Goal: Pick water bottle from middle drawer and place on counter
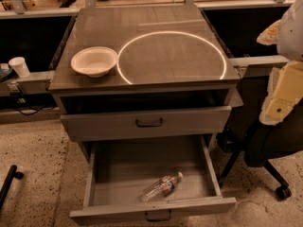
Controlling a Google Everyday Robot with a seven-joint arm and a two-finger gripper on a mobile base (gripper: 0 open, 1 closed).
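In the open, wide grey metal middle drawer (128,164), the small clear ribbed water bottle (162,187) lay on its side near the front wall. Its long axis slanted, with the white cap toward the back right. Farther off, at the right edge beside the glossy grey-brown counter (170,37), hung the robot's cream gripper (278,100); the bottle lay well below and left of it, and the claw was spread open.

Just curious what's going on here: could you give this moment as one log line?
water bottle lying in open middle drawer | counter holds bowl | gripper at right edge, away from bottle | bottle not yet picked
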